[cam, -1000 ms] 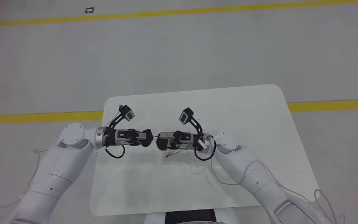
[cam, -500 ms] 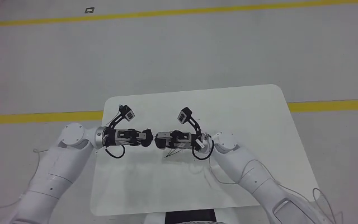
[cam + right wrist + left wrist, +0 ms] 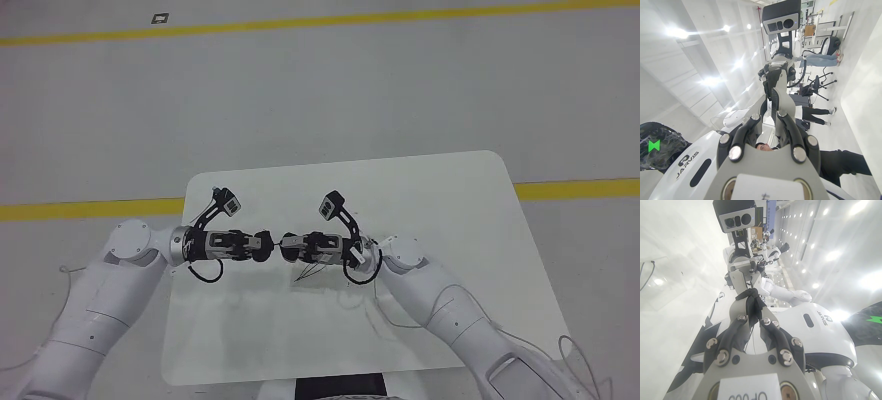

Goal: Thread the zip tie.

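Zip tie [image 3: 752, 330]: thin black strap, light, springy along its length, slick on its faces. I judge it will flick sideways if pinched far from the end, so one hold belongs close behind the tip and the other on the head. It hangs in the air above the table [image 3: 450, 200], where my two sets of fingertips meet. My left gripper [image 3: 751, 302] is clenched, and I take the strap to be what it pinches. My right gripper [image 3: 770, 103] faces it tip to tip with its fingers drawn together; I cannot make out what they pinch. Versus one second back: the right wrist has edged in toward the left, then eased off slightly, and the gap between the tips is a little narrower. Left arm unchanged.
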Available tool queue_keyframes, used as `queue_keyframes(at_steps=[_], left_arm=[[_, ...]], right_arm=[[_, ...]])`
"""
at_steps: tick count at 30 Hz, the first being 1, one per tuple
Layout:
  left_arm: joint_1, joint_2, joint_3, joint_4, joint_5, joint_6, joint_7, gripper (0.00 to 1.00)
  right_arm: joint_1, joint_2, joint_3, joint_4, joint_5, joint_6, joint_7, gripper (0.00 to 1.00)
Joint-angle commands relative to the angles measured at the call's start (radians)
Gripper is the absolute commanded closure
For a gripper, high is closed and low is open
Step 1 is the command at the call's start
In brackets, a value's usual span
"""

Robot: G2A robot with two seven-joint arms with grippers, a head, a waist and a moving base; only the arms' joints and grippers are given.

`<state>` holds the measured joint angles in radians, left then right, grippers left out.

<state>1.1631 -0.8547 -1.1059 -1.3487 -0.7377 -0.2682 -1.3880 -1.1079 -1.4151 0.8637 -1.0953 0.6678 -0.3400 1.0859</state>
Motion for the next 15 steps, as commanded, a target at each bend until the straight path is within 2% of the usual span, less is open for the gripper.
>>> queue_keyframes(at_steps=[1,9,10,11,12,15], left_arm=[[0.0,0.0,0.0,0.0,0.0,0.0,0.0,1.0],[0.0,0.0,0.0,0.0,0.0,0.0,0.0,1.0],[0.0,0.0,0.0,0.0,0.0,0.0,0.0,0.9],[0.0,0.0,0.0,0.0,0.0,0.0,0.0,0.05],[0.0,0.0,0.0,0.0,0.0,0.0,0.0,0.0],[0.0,0.0,0.0,0.0,0.0,0.0,0.0,0.0]], right_arm=[[-0.001,0.0,0.001,0.002,-0.001,0.0,0.0,1.0],[-0.004,0.0,0.009,-0.002,-0.01,0.0,-0.003,1.0],[-0.006,0.001,0.012,-0.005,-0.014,0.0,-0.006,1.0],[-0.009,0.001,0.015,-0.009,-0.016,0.0,-0.011,1.0],[-0.014,0.002,0.021,-0.016,-0.019,0.0,-0.017,1.0],[-0.03,0.004,0.035,-0.032,-0.027,0.0,-0.048,1.0]])
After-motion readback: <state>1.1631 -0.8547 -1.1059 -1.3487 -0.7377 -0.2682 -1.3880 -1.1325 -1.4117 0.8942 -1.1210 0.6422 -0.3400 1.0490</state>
